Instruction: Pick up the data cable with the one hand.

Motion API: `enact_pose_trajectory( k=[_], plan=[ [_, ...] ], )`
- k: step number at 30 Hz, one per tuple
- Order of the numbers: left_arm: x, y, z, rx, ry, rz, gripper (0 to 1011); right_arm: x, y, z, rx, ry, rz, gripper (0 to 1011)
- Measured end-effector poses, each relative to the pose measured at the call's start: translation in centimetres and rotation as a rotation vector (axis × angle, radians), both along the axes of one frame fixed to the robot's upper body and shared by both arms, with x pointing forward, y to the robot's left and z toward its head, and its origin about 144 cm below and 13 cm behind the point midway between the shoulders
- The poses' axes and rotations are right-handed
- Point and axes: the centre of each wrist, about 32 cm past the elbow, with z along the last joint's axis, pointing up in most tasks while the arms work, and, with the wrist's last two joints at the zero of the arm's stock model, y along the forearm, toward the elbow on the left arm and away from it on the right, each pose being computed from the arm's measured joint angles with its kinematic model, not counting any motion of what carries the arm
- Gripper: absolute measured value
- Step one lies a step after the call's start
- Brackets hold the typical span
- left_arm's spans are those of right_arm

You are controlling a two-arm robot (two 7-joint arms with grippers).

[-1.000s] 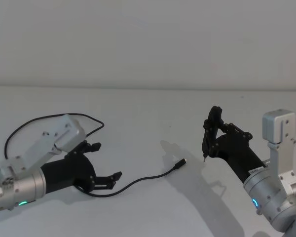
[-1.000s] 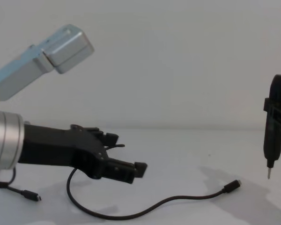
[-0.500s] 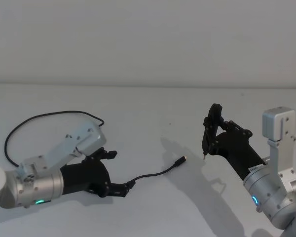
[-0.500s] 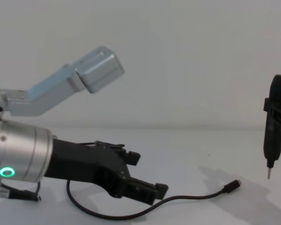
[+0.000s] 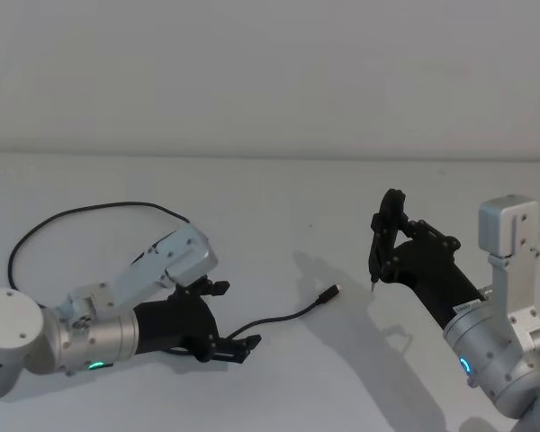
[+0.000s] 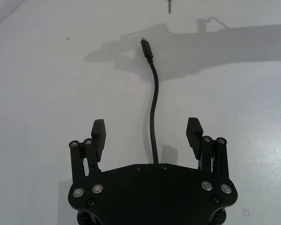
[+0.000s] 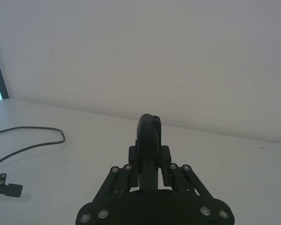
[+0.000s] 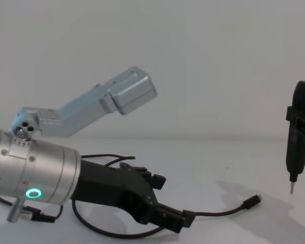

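Left gripper is low over the white table at front left with its jaws spread wide, holding nothing. The data cable lies flat on the table. In the left wrist view it runs straight out between the two fingers and touches neither. Its plug sits near table centre, pointing toward the right arm. The rest of the cable loops back behind the left arm. Right gripper is raised at right, clamped on an upright black pen-like tool, tip just off the table and near the plug.
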Motion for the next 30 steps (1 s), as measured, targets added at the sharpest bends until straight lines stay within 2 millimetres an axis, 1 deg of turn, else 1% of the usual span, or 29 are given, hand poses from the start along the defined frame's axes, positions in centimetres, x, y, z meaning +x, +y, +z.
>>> enact_pose_trajectory(
  k=[16,30],
  plan=[
    [1.5,-1.3,-0.9,0.024,0.019,0.026,1000,0.0,0.0,0.0,0.000,0.000,0.000,275],
    [2.3,-2.1,-1.4,0.034,0.029,0.037,1001,0.0,0.0,0.0,0.000,0.000,0.000,275]
  ],
)
